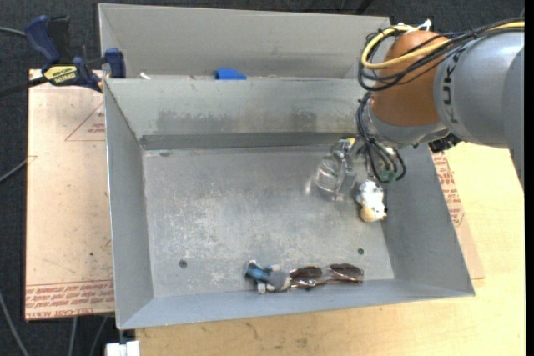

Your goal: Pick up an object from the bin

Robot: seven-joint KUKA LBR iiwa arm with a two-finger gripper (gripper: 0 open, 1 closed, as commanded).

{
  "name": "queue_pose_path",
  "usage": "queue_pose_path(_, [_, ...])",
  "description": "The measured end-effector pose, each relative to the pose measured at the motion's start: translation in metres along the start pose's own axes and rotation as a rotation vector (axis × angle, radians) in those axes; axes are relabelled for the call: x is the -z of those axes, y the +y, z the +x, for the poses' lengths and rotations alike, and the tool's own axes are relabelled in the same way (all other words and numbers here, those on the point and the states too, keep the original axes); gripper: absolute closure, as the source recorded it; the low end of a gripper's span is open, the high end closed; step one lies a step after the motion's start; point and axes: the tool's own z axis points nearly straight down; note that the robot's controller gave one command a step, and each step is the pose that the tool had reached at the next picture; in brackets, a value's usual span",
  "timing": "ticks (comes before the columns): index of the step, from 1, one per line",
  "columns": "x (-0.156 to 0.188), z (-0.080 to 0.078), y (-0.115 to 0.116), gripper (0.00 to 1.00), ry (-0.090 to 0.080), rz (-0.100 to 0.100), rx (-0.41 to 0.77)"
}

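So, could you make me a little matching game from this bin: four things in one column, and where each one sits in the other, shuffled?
Things:
1. brown sunglasses
2. white and yellow toy
3. small blue and grey object
4. end effector

Places in the bin:
A. right side of the floor, beside the end effector
B. by the front wall, furthest left
C. right half, towards the back wall
D. by the front wall, right of its neighbour

Pairs: 1-D, 2-A, 3-B, 4-C.

Cup (pixel 328 178) left of toy (pixel 370 203) (both far right), glasses (pixel 327 273) in front
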Motion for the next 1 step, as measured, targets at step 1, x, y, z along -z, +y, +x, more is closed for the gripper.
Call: queue_pose_path(1, [0.0048,0.0005,0.0000,1.00,0.005,0.001,0.013])
